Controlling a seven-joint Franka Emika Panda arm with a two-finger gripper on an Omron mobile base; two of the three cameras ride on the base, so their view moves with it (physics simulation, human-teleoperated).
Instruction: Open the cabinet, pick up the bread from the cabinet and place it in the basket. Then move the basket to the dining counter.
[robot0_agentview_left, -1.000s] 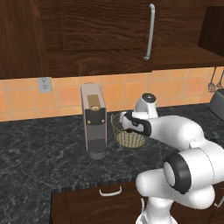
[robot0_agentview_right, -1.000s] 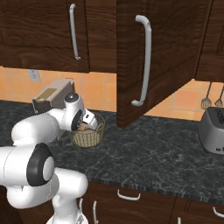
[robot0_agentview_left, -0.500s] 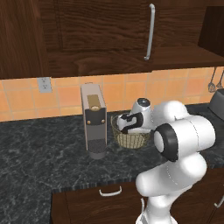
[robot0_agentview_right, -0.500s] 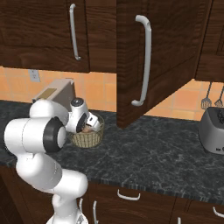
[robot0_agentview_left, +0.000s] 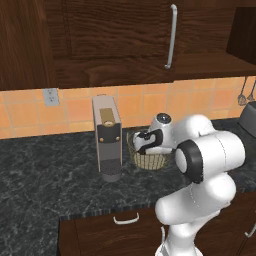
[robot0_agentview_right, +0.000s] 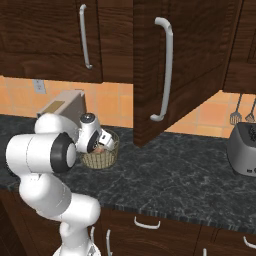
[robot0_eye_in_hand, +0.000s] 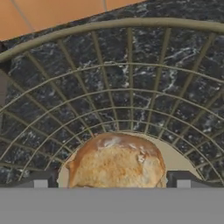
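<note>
The left base view shows the white arm bent across the lower right of the frame, its gripper lowered into the basket, which stands at centre frame on the black speckled counter just to the right of the tall grey coffee machine. The right base view shows the same basket at left of centre, the hand tilted down over its rim, and a small patch of the bread visible inside beneath the hand. In this view one door of the cabinet stands swung open toward the camera across the upper centre of the frame, its long silver handle running vertically. A grey toaster sits on the counter at the right edge. The hand view looks down into the basket: the wire mesh wall fans out across the middle of the frame, the rim arcs along the top, and the orange tiled backsplash occupies the upper left corner. The bread lies on the smooth flat bottom at lower centre. The two finger tips stand spread wide at the bottom of the frame, one on each side of the bread and apart from it, holding nothing.
</note>
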